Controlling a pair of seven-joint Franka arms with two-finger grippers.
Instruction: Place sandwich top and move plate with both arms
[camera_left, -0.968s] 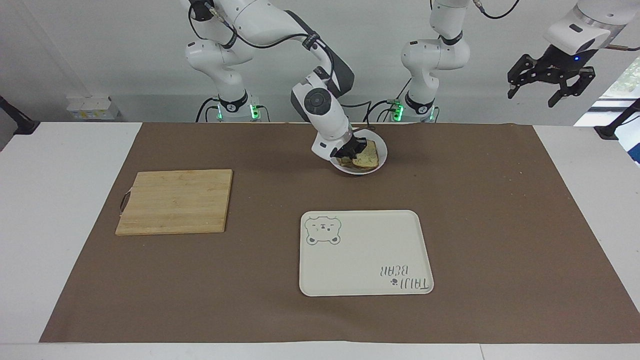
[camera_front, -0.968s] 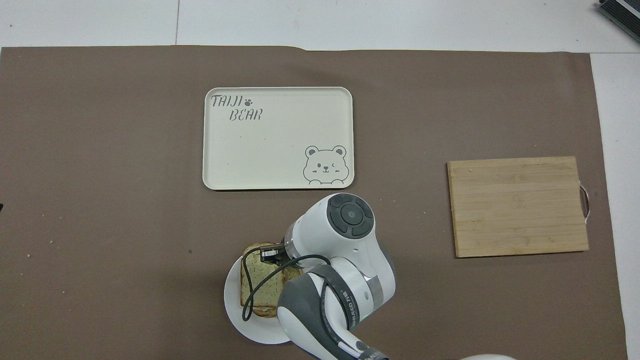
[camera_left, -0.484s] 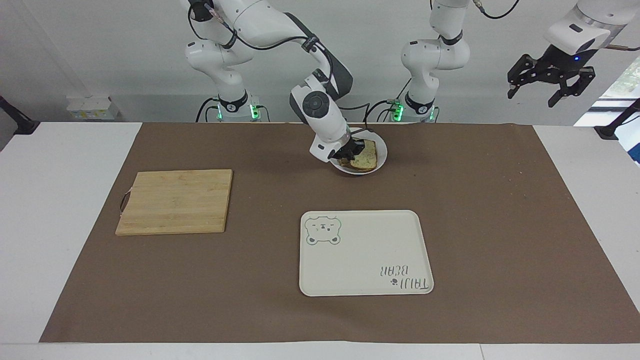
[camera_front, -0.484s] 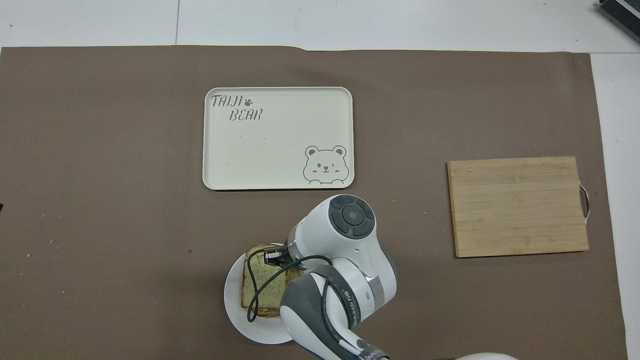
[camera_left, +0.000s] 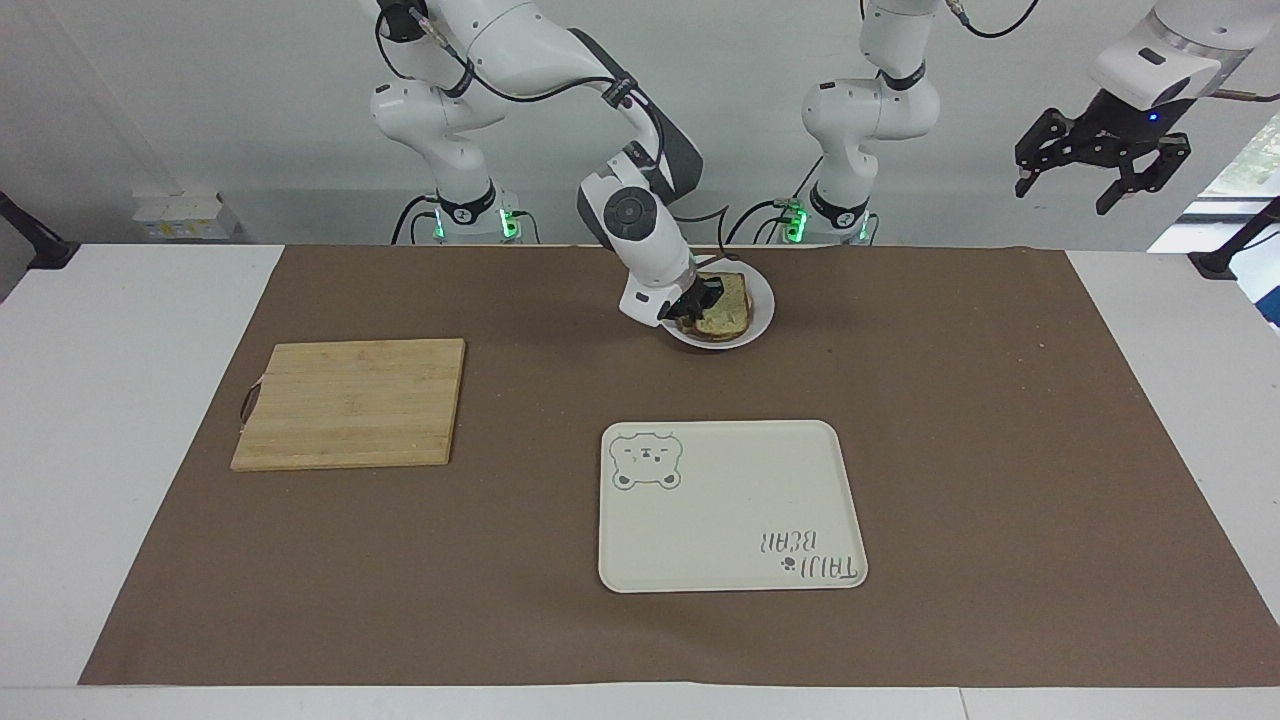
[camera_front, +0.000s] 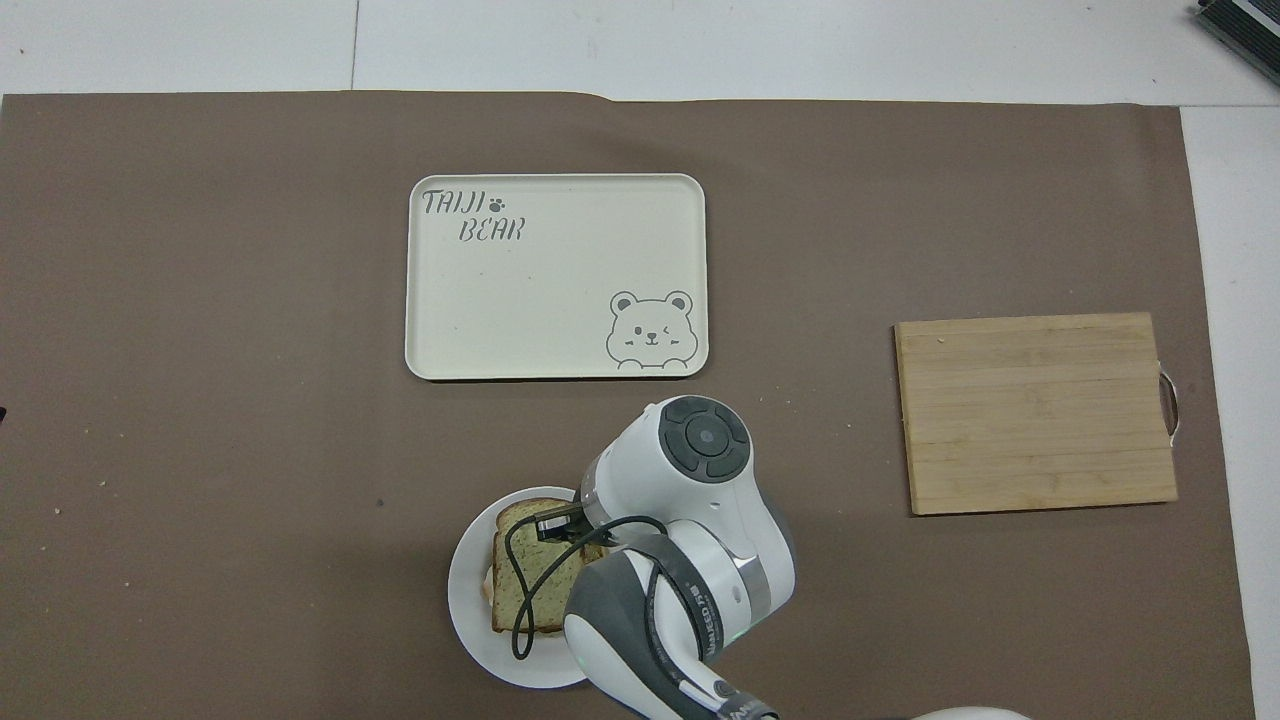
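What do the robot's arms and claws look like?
Two white arms with rounded segments and grey-black joints. Black cables loop along them, and green lights glow at their bases. The left gripper is black with a blue light above it. The right gripper is black too.

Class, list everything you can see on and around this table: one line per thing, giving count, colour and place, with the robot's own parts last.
Table mat: one, brown, covering the table.
Plate: one, white, near the robots, mid-table.
Sandwich top: one, pale speckled bread, on the plate's stack.
Tray: one, cream with bear drawing, farther from the robots than the plate.
Cutting board: one, wooden, toward the right arm's end.
Right gripper: one, black, shut on the sandwich top.
Left gripper: one, black, open, raised off the table's end, waiting.
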